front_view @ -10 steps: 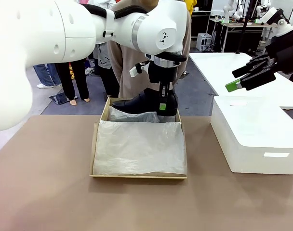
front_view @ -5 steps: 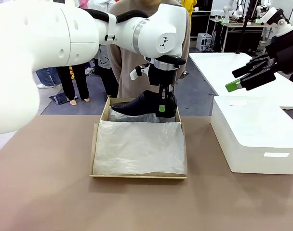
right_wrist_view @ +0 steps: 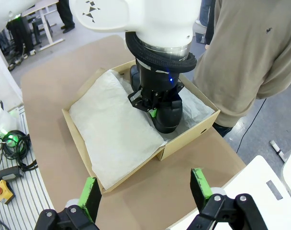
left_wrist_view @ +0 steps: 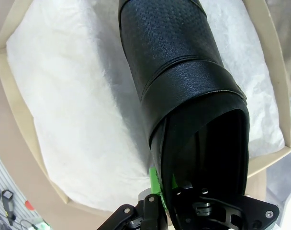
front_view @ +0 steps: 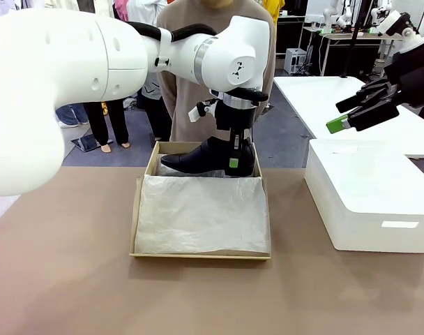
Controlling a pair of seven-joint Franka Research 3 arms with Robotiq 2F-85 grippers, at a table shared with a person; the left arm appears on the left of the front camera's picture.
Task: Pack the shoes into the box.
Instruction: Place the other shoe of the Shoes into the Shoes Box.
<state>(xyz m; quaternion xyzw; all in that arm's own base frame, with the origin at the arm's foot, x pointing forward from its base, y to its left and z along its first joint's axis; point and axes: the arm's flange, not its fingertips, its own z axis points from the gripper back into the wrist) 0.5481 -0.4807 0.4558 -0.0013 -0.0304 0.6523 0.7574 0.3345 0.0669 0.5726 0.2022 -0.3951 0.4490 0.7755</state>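
One shiny black shoe (front_view: 198, 158) hangs low over the far end of the tan box (front_view: 136, 223), toe pointing to picture left, its sole just above the white tissue paper (front_view: 198, 213). My left gripper (front_view: 234, 159) is shut on the shoe's heel edge from above. The left wrist view looks down the shoe (left_wrist_view: 184, 72) onto the tissue, with the box rim (left_wrist_view: 16, 112) at the left and a green pad (left_wrist_view: 155, 179) against the heel. My right gripper (front_view: 351, 115) hovers open at the upper right, away from the box. Between its green fingertips (right_wrist_view: 90, 191) the box (right_wrist_view: 184, 141) and shoe (right_wrist_view: 167, 115) lie below.
A large white box (front_view: 369, 202) with rounded corners stands on the table to the right of the tan box. A person in a tan sweater (right_wrist_view: 246, 57) stands right behind the box's far edge. The brown tabletop (front_view: 72, 279) lies bare at front and left.
My left arm has lowered the shoe slightly over the far end of the box. The right gripper has stayed put.
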